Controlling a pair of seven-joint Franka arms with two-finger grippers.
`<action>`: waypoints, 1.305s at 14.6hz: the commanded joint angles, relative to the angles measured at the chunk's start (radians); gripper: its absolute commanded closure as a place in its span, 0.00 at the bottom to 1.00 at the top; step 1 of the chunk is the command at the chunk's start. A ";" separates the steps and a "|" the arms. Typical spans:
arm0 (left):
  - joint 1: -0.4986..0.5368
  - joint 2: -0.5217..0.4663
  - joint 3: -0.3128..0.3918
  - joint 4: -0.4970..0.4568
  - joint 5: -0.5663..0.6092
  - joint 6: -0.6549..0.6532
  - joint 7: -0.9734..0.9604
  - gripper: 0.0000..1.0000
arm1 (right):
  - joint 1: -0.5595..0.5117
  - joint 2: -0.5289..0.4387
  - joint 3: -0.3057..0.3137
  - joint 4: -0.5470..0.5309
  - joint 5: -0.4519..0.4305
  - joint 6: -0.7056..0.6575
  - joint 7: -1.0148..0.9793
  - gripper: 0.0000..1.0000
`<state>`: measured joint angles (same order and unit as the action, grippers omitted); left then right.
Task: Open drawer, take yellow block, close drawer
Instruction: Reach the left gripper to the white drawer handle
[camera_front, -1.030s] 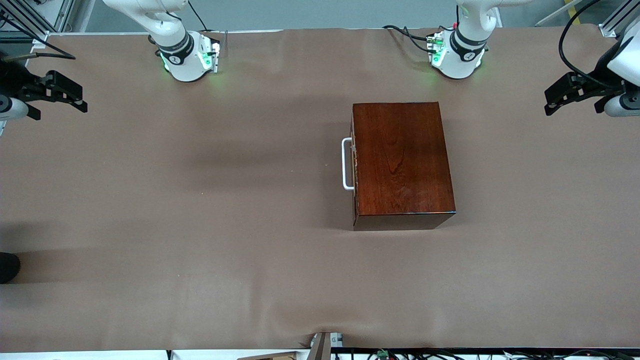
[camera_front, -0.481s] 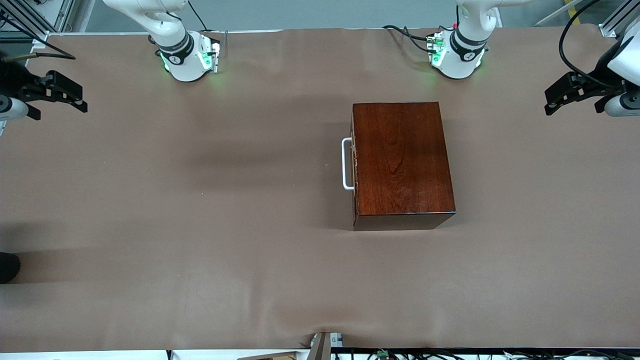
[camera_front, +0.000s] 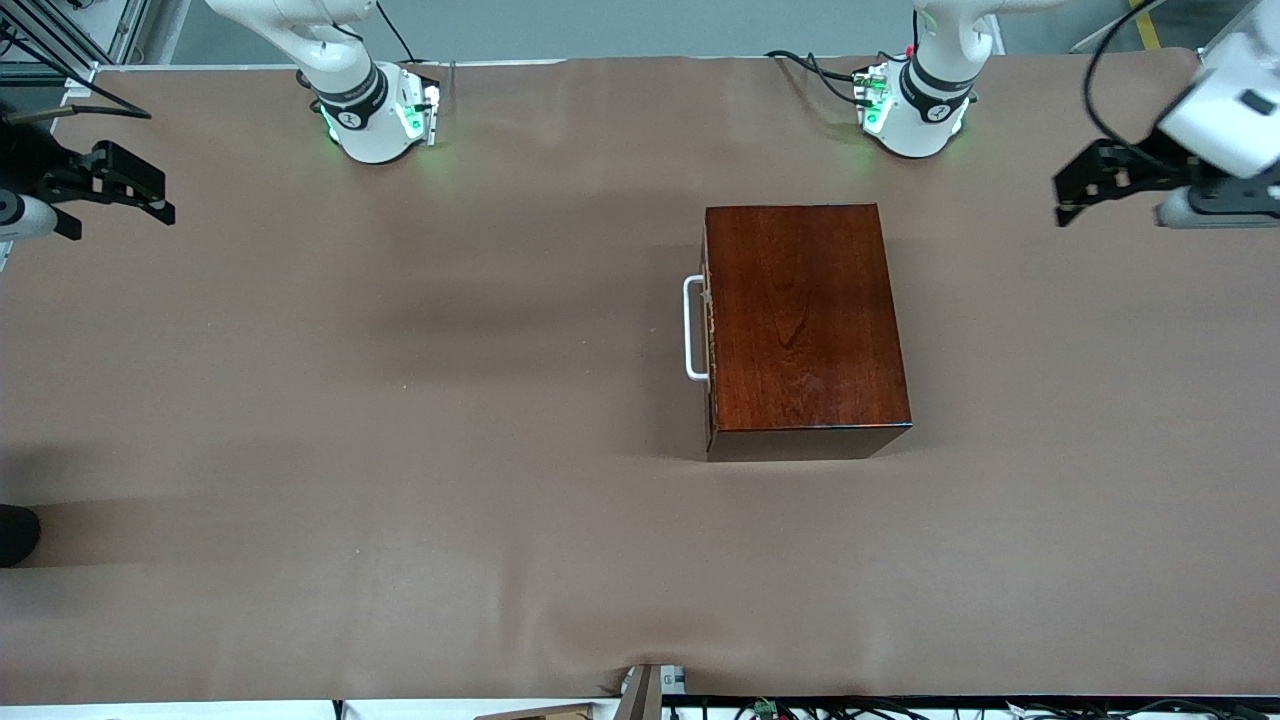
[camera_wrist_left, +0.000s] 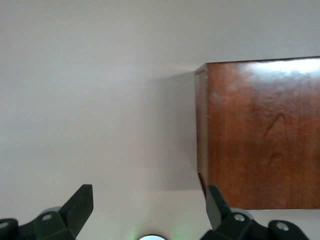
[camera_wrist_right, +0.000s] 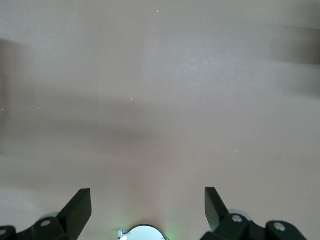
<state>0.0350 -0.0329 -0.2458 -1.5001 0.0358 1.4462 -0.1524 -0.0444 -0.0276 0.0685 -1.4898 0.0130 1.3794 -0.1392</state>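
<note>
Drawer (camera_front: 712, 330) fully shut in wooden box (camera_front: 805, 320), white handle (camera_front: 692, 328) facing right claw (camera_front: 150, 195); yellow block unseen. Left claw (camera_front: 1075, 190) wide open, empty, above table (camera_front: 400, 450) beside box; right claw likewise, waiting. Risk: unbraced box sliding when pulled.

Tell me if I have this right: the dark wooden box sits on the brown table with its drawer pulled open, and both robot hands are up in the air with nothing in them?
Not quite: the drawer is shut, its white handle close against the box, as the front view shows. The rest holds: the left gripper and right gripper hang over the table's ends, fingers open and empty.
</note>
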 joint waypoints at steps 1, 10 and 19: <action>-0.007 0.040 -0.097 0.014 -0.002 -0.004 -0.093 0.00 | 0.001 -0.023 0.001 -0.023 -0.004 -0.002 -0.007 0.00; -0.165 0.316 -0.274 0.115 0.050 0.129 -0.461 0.00 | 0.000 -0.023 0.001 -0.023 -0.004 -0.003 -0.007 0.00; -0.533 0.585 -0.106 0.282 0.187 0.303 -0.788 0.00 | 0.000 -0.023 0.001 -0.023 -0.004 -0.006 -0.007 0.00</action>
<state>-0.3841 0.4908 -0.4439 -1.3009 0.1914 1.7502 -0.8958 -0.0443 -0.0276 0.0686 -1.4919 0.0131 1.3743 -0.1392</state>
